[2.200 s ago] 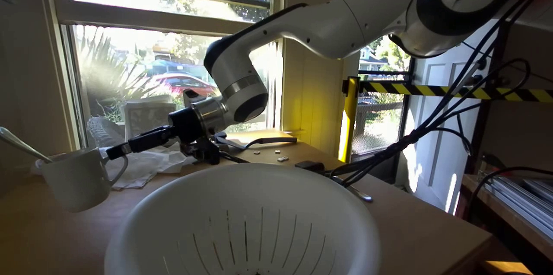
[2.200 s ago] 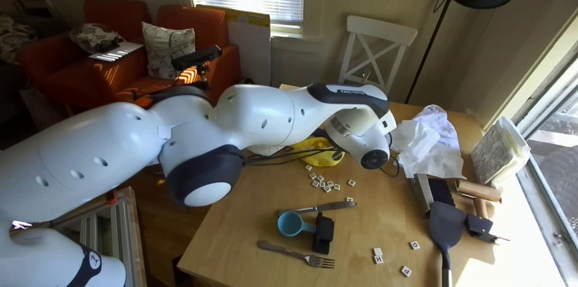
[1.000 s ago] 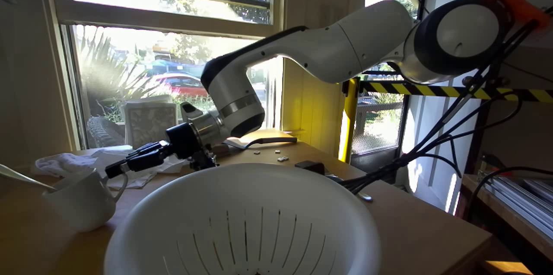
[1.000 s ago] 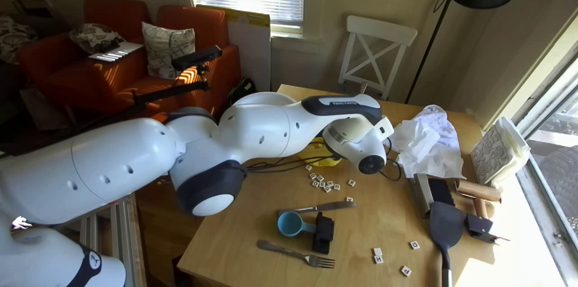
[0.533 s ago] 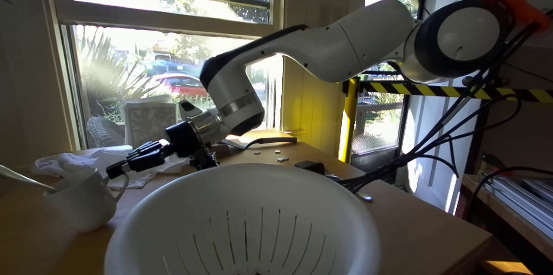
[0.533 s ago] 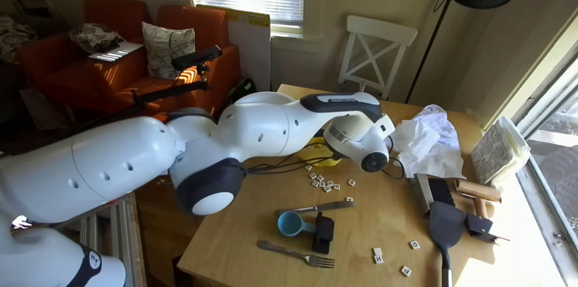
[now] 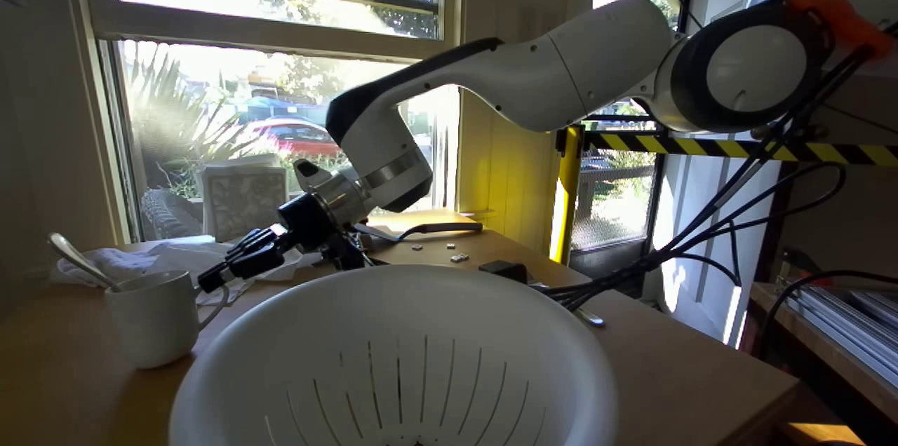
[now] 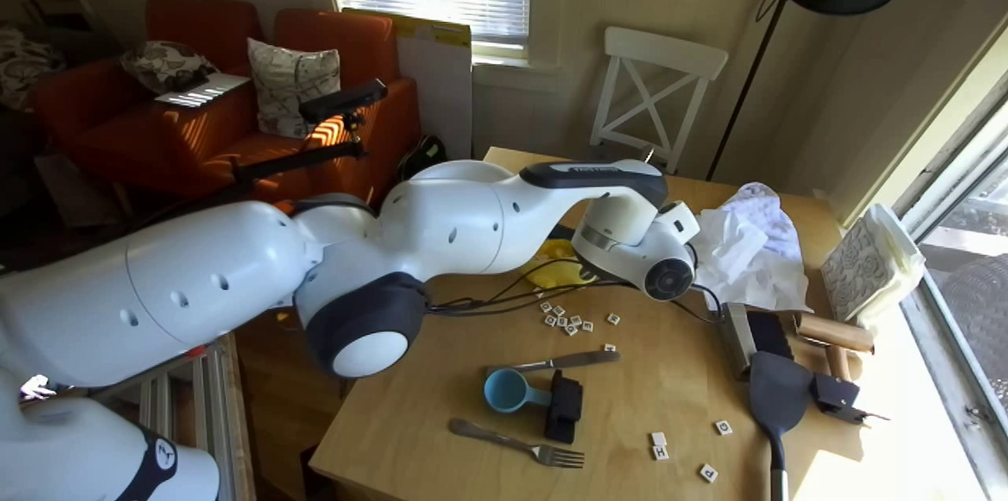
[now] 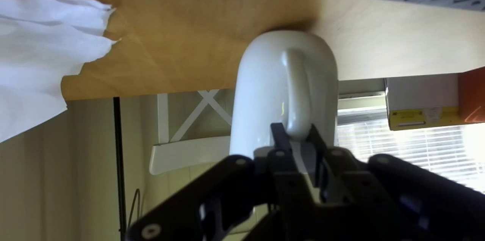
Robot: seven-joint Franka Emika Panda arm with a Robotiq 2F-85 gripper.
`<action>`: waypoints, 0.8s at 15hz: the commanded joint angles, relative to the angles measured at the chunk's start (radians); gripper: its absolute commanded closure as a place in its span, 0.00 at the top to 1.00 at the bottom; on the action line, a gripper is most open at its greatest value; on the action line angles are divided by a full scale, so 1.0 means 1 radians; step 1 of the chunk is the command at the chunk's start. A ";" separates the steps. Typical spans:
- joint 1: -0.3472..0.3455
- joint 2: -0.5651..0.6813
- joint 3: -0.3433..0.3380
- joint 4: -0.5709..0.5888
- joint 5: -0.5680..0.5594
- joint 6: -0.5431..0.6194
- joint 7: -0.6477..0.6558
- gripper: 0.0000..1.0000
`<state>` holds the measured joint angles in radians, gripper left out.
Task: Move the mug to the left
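Observation:
The white mug [image 7: 153, 320] stands upright, with its base at the table top [image 7: 63, 369], in an exterior view. A metal spoon [image 7: 84, 262] leans in it. My gripper [image 7: 212, 278] is at the mug's handle [image 7: 216, 309]. In the wrist view, where the scene is upside down, the black fingers [image 9: 279, 136] lie close on both sides of the handle [image 9: 297, 97], and the mug fills the middle. In an exterior view the mug is hidden behind the arm [image 8: 630, 257], and only the spoon's tip [image 8: 647, 154] shows above it.
A large white colander [image 7: 393, 292] stands right beside the mug. Crumpled white paper [image 8: 724, 249] lies behind the gripper. A spatula [image 8: 780, 398], a fork [image 8: 512, 442], a knife [image 8: 579, 360], a blue measuring cup [image 8: 505, 391] and several letter tiles [image 8: 561, 320] lie on the table.
The mug was held tilted above the table and came down. Since half a second ago it has turned upright and shifted slightly right in an exterior view, as my gripper tipped more downward.

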<state>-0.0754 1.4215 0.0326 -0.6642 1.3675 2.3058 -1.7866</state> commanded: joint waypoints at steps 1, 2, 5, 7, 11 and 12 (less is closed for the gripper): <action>0.019 0.021 -0.049 0.040 -0.057 -0.005 0.057 0.04; 0.022 0.019 -0.057 0.040 -0.066 -0.010 0.063 0.04; 0.034 0.013 -0.089 0.041 -0.102 -0.037 0.076 0.04; 0.041 0.013 -0.109 0.046 -0.121 -0.051 0.076 0.04; 0.054 0.008 -0.138 0.053 -0.143 -0.055 0.075 0.47; 0.058 0.004 -0.146 0.051 -0.144 -0.054 0.078 0.53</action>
<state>-0.0320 1.4215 -0.0809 -0.6353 1.2617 2.2623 -1.7488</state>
